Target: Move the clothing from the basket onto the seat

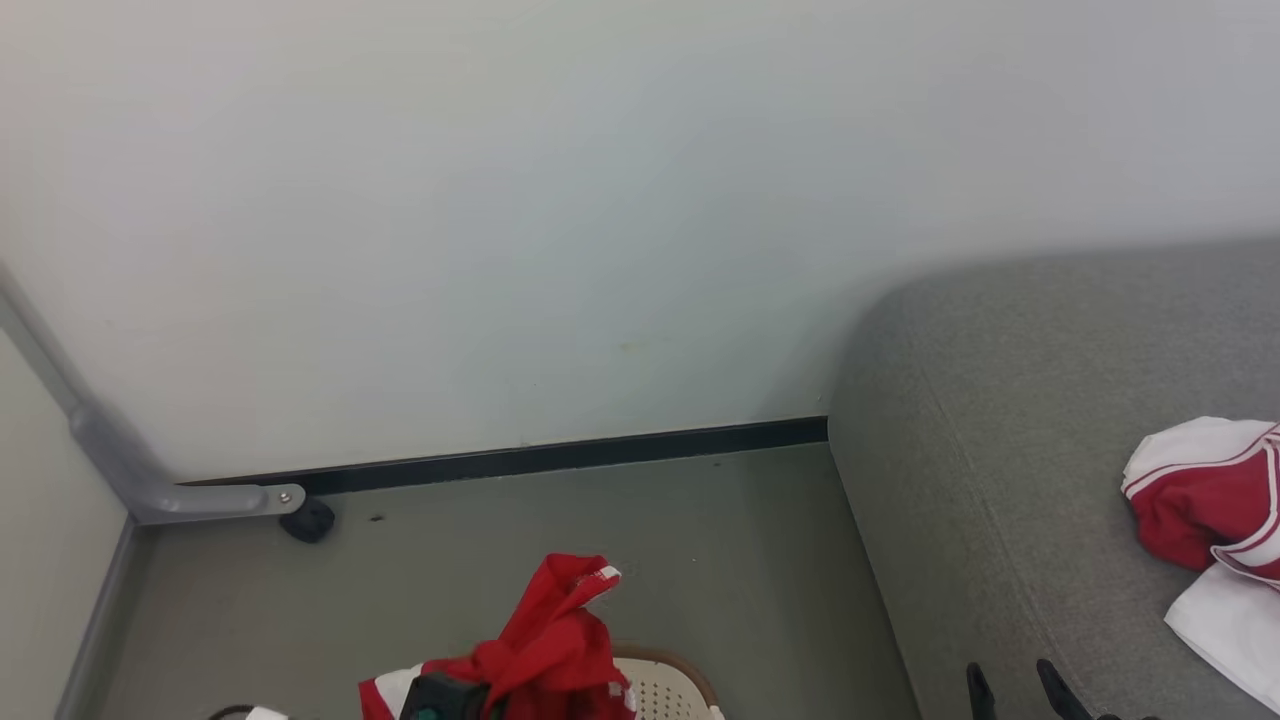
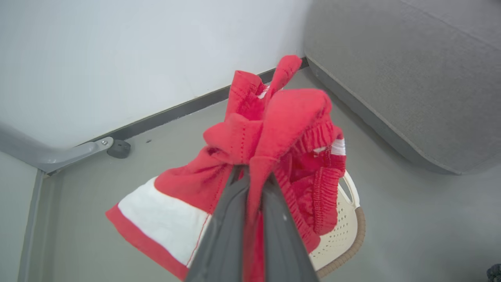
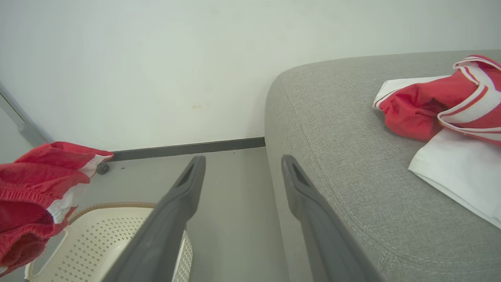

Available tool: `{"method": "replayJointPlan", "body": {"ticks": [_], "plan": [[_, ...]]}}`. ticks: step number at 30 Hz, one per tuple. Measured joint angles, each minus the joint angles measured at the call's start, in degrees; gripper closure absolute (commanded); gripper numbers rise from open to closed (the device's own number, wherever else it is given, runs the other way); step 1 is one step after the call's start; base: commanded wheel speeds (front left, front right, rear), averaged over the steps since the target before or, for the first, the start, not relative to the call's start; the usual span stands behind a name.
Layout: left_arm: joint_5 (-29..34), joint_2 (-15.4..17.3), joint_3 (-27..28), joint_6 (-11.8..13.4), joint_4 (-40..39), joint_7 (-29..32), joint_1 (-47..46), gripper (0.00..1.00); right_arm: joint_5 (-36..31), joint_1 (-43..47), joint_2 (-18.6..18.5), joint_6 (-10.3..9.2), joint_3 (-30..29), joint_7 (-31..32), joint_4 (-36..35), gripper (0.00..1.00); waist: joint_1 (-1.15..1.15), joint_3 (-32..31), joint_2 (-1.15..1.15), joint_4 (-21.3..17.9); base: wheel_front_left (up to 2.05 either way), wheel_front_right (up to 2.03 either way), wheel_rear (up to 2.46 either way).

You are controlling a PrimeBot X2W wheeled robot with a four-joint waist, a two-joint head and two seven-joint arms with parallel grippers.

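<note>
Two pieces of the clothing sit well apart. One red garment (image 2: 289, 117), with a white band and a gathered elastic edge, hangs bunched from the left pincer (image 2: 253, 175), whose fingers are clenched tight on a fold of it, lifted over the basket (image 2: 346, 231). At the bottom centre of the head view this bundle hides most of the basket, so just a curve of brown rim and perforated cream wall peeps out at its right. The basket stands on the grey floor (image 1: 700, 520), near the side of the seat (image 1: 1000, 450) but apart from it. The other garment (image 1: 1195, 500), red with white panels and thin stripes, lies crumpled on the seat at the right edge of the head view. The right pincer (image 3: 242, 161) is released, fingers spread wide with nothing between them, poised at the seat's rounded corner; in its wrist view one finger crosses the basket and floor, the other the stitched seam. Behind runs a pale wall (image 1: 500, 200) with dark skirting (image 1: 560, 458), and at the left a grey metal leg (image 1: 130, 470) ends by a black foot (image 1: 308, 521).
</note>
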Motion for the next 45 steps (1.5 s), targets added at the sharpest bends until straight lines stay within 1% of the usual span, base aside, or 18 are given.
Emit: {"method": "replayJointPlan", "body": {"ticks": [2, 3, 9, 11, 16, 31, 35, 39, 41, 45], "plan": [[0.00, 0.00, 0.00, -0.03, -3.25, 0.00, 0.17, 1.00, 0.01, 0.21, -0.03, 0.35, -0.22, 0.00, -0.05, 0.00, 0.00, -0.52, 0.00, 0.61, 0.00, 0.00, 0.00], [0.00, 0.00, 0.00, -0.03, -3.25, 0.00, 0.17, 1.00, 0.01, 0.21, -0.03, 0.35, -0.22, 0.00, -0.05, 0.00, 0.00, -0.52, 0.00, 0.61, 0.00, 0.00, 0.00], [-0.42, -0.01, 0.26, -0.04, -12.20, -0.01, 2.19, 1.00, 0.00, 0.58, -0.32, 0.51, -0.32, 0.00, -0.34, 0.00, 0.01, -1.98, 0.01, 2.07, 0.00, 0.00, 0.00], [-0.43, -0.01, 0.38, -0.04, -15.04, -0.02, 2.87, 1.00, -0.01, 0.93, -0.32, 0.92, -0.25, 0.00, -0.52, 0.00, 0.01, -2.42, 0.01, 2.41, 0.00, 0.00, 0.00], [-2.70, 0.04, 1.43, -0.04, -22.83, -0.03, 4.63, 1.00, -0.02, 1.16, -0.35, 0.98, -0.21, 0.00, -1.22, 0.00, 0.01, -3.03, 0.00, 2.95, 0.00, 0.00, 0.00], [-2.78, 0.24, 1.00, -0.05, -46.15, -0.07, 6.90, 1.00, -0.05, 2.36, -0.41, 0.99, -0.69, 0.00, -2.07, 0.00, 0.01, -2.49, 0.01, 4.30, 0.00, 0.00, 0.00], [-2.79, 0.26, 0.65, -0.05, -50.59, -0.07, 7.14, 1.00, -0.11, 2.35, -0.32, 1.72, -0.38, 0.00, -2.56, 0.00, 0.01, -2.34, 0.00, 4.48, 0.00, 0.00, 0.00], [-3.44, 0.29, 0.67, -0.07, -53.66, -0.07, 8.21, 1.00, -0.57, 2.27, -0.32, 3.53, 0.94, 0.00, -5.05, 0.00, 0.01, -2.25, 0.01, 4.44, 0.00, 0.00, 0.00], [-3.44, 0.37, 0.73, -0.07, -54.75, -0.08, 8.45, 1.00, -1.21, 2.17, -0.53, 4.11, 1.89, 0.00, -6.39, 0.00, 0.01, -2.21, 0.01, 4.24, 0.00, 0.00, 0.00], [-3.44, 0.48, 0.51, -0.41, -55.83, -0.08, 8.97, 1.00, -4.03, 2.12, -2.86, 5.09, 3.75, 0.01, -8.86, 0.00, 0.01, -2.10, 0.01, 3.84, 0.00, 0.00, 0.00]]}}
